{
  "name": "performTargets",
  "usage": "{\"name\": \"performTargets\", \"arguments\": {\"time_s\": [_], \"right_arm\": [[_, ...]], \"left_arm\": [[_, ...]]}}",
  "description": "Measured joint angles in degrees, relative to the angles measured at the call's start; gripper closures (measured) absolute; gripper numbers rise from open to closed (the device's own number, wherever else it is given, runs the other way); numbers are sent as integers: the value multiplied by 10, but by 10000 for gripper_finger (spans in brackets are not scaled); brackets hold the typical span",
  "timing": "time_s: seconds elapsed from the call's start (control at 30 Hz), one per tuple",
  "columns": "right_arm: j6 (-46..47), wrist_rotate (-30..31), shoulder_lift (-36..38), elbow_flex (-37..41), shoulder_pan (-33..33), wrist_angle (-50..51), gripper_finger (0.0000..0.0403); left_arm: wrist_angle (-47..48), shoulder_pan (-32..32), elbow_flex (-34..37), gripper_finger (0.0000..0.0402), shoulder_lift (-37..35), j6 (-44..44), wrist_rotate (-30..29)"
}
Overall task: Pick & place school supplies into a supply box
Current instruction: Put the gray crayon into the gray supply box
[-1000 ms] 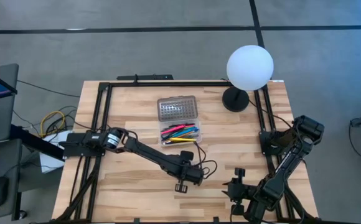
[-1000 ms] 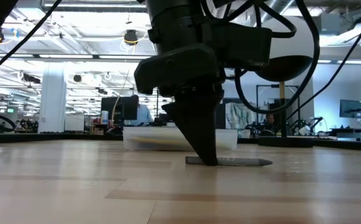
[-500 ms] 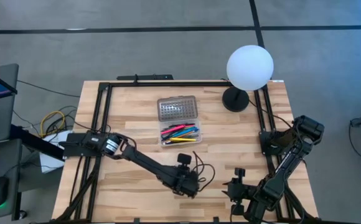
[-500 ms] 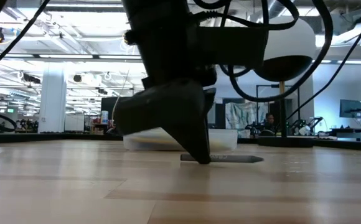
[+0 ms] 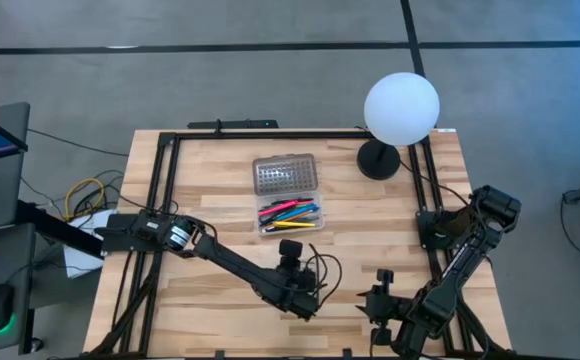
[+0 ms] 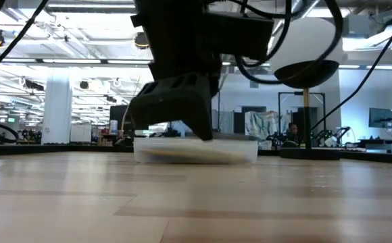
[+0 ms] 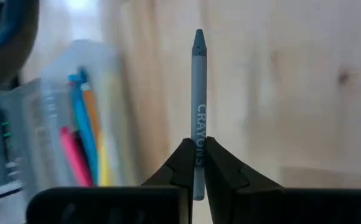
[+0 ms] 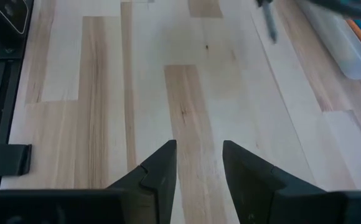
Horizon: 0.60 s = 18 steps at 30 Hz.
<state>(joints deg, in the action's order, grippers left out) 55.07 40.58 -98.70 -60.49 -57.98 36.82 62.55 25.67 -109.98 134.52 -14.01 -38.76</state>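
Note:
A grey crayon [image 7: 198,87] printed "CRAYONS" sticks out ahead of my left gripper [image 7: 197,154], which is shut on it. In the high view that gripper [image 5: 291,249] hovers just on the near side of the supply box [image 5: 289,215]. The box is a clear tray holding pink, blue, yellow and black pens, with its grey dotted lid [image 5: 285,174] lying open behind it. The low view shows the box [image 6: 196,150] resting flat on the table behind the raised gripper [image 6: 182,101]. My right gripper [image 8: 199,163] waits open at the table's near right [image 5: 380,292]. My left gripper pinches the crayon near its blunt rear end [image 7: 198,134] between its two fingertips. The crayon runs along the fingers, its tip [image 7: 198,36] pointing ahead and a short stub showing behind the tips. It is lifted clear of the table.
A lamp with a white globe [image 5: 401,108] stands on a black base [image 5: 378,160] at the far right. Black frame rails [image 5: 165,190] run along the table's edges. Bare wood [image 8: 187,93] lies between the two grippers.
My left gripper, first pointing down on the crayon lying on the table, has risen and tipped up toward the far edge and the box. The crayon has left the table and is carried clear in the fingers.

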Motion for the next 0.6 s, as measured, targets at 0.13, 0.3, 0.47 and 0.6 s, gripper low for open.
{"name": "performTargets", "arguments": {"time_s": [0.13,0.3,0.47,0.6], "right_arm": [[0,0,0,0,0,0,281],[0,2,0,0,0,0,281],[0,2,0,0,0,0,281],[0,2,0,0,0,0,281]], "left_arm": [[64,-1,-16,393,-1,-33,-47],[180,-10,-34,393,-3,-100,-110],[253,-39,-33,393,-3,-142,-122],[254,-69,-20,392,-3,-135,-123]]}}
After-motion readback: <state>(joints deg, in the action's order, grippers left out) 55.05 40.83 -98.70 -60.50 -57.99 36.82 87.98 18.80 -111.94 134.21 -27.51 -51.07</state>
